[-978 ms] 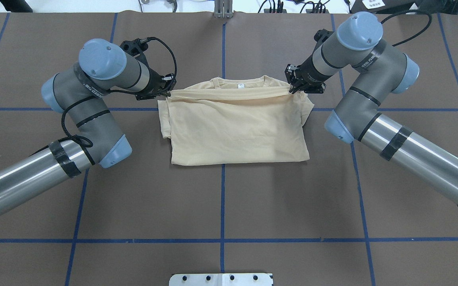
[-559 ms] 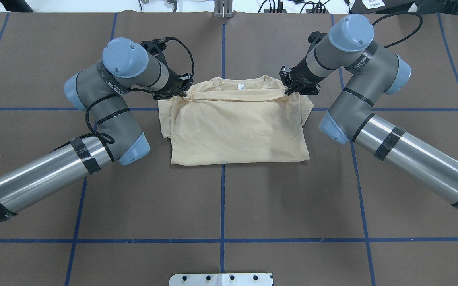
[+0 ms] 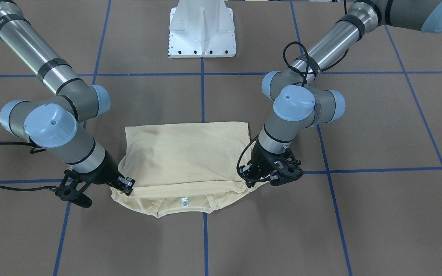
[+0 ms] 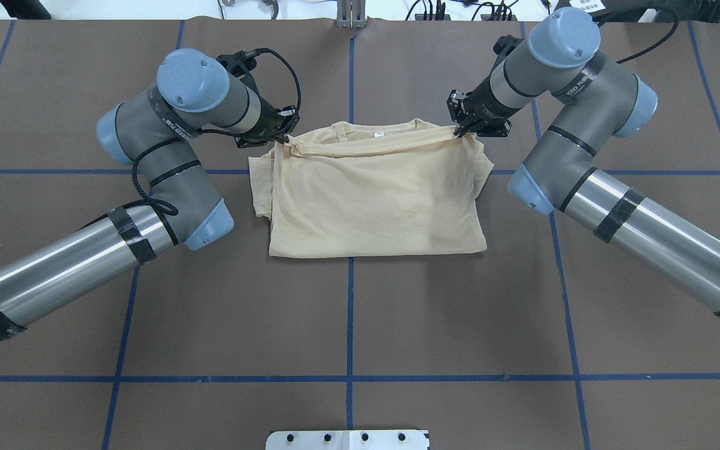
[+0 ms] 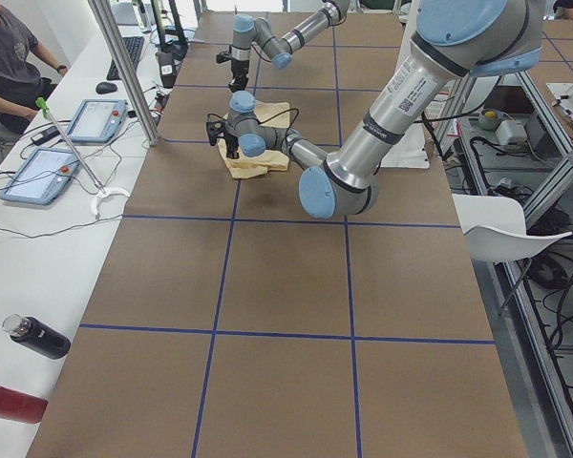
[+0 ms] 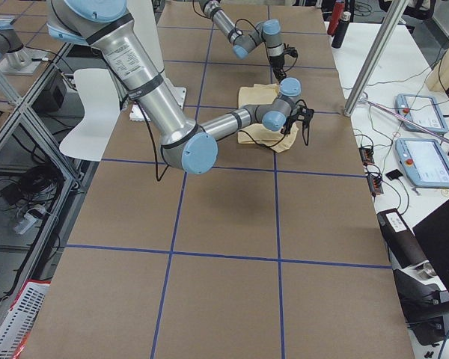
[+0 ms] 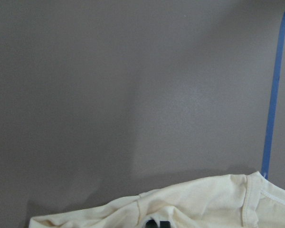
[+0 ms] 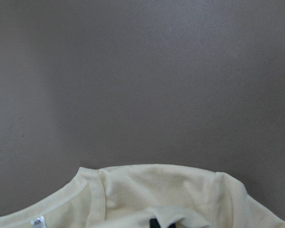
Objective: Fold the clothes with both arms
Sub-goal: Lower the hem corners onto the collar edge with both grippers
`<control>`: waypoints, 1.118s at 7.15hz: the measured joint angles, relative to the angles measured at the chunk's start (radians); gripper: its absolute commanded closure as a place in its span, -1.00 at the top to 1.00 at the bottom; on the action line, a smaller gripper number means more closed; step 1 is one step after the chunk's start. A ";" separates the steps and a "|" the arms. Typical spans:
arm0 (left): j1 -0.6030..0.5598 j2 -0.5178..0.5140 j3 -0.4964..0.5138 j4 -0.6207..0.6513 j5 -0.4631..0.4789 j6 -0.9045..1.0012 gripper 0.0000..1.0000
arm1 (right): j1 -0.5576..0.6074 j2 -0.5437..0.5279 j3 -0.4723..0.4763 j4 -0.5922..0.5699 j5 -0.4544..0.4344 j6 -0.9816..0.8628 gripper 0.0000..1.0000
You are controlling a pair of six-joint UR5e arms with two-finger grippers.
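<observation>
T-shirt (image 4: 372,200) lies folded on the worktop (image 4: 347,312). Left fingers (image 4: 282,135) and right fingers (image 4: 460,129) each pinch one end of its raised edge by the collar. That edge runs crosswise between them, with the body lying robotward.

This site is operating as a robotics lab. A left arm (image 4: 166,119) and a right arm (image 4: 572,69) are reaching over a table (image 4: 460,312) gridded in blue tape (image 4: 349,325). At 10 o'clock in the left-end view, teach pendants (image 5: 95,121) are lying on a white bench (image 5: 19,277) beside an aluminium post (image 5: 124,72).
</observation>
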 measured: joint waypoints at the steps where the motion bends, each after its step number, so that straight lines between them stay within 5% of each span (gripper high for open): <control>1: -0.019 0.000 0.001 0.001 0.000 0.010 -1.00 | 0.007 0.001 -0.001 -0.001 0.000 0.000 -1.00; 8: -0.047 -0.006 0.019 0.003 -0.001 0.030 -1.00 | 0.016 0.008 -0.022 -0.001 -0.010 -0.001 -1.00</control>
